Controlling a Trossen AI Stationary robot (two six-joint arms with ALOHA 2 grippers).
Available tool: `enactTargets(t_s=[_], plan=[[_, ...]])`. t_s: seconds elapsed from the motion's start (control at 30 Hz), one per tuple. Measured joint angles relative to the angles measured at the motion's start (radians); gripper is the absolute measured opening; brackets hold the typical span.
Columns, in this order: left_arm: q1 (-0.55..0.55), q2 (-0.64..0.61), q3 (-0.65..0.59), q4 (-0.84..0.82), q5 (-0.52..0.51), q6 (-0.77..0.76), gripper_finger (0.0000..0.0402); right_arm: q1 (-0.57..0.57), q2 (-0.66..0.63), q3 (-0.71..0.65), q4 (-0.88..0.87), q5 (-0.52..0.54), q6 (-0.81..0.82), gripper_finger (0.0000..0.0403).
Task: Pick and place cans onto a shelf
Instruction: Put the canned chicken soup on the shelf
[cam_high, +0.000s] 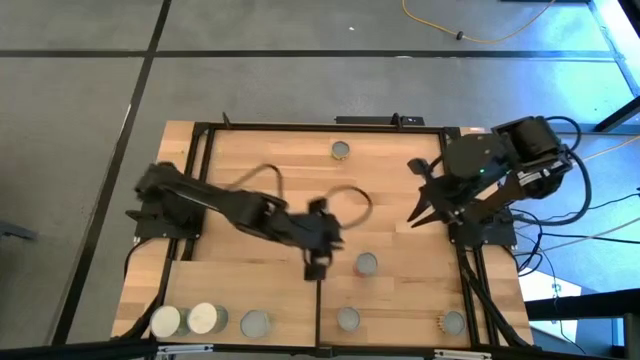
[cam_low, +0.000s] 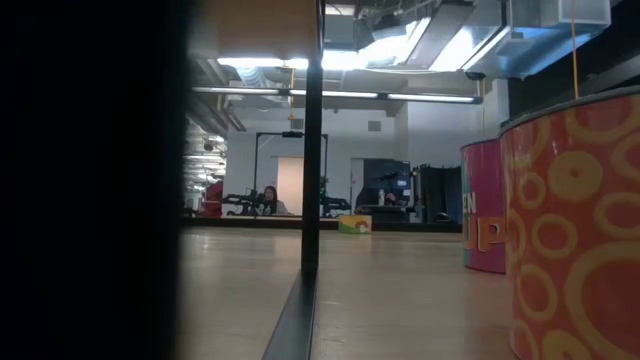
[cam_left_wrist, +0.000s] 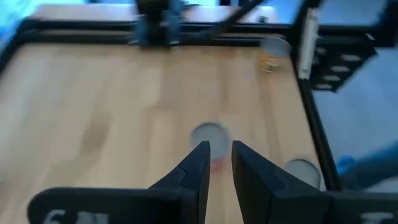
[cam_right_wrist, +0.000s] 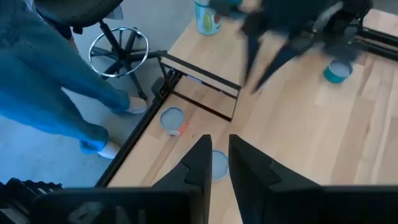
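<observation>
Seven cans stand upright on the table in the high view: one silver-topped can (cam_high: 341, 150) at upper centre, one (cam_high: 366, 264) at mid-frame, and five along the bottom edge, the two leftmost (cam_high: 166, 321) (cam_high: 204, 318) wider and whitish

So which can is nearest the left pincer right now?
The can standing alone mid-table, just right of the left pincer. The other cans sit along the table's edges, farther off.
</observation>
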Motion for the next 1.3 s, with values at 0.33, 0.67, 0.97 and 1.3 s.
enactTargets(t_s=[0.33,0.67,0.97,1.3], plan=[[0.003,0.208,0.000,0.309,0.207,0.137,0.0060,0.000,-0.015,0.000,-0.009,0.008,0.002,0.0056],[0.050,0.162,0.000,0.255,0.262,0.150,0.0060,0.000,-0.015,0.000,-0.009,0.009,-0.013,0.0056],[0.153,0.028,0.001,0.050,0.270,0.142,0.0060,-0.001,-0.029,-0.160,-0.010,0.069,0.085,0.0056],[0.170,-0.143,0.001,-0.066,0.271,0.165,0.0060,0.000,-0.080,-0.590,0.116,0.061,0.155,0.0056]])
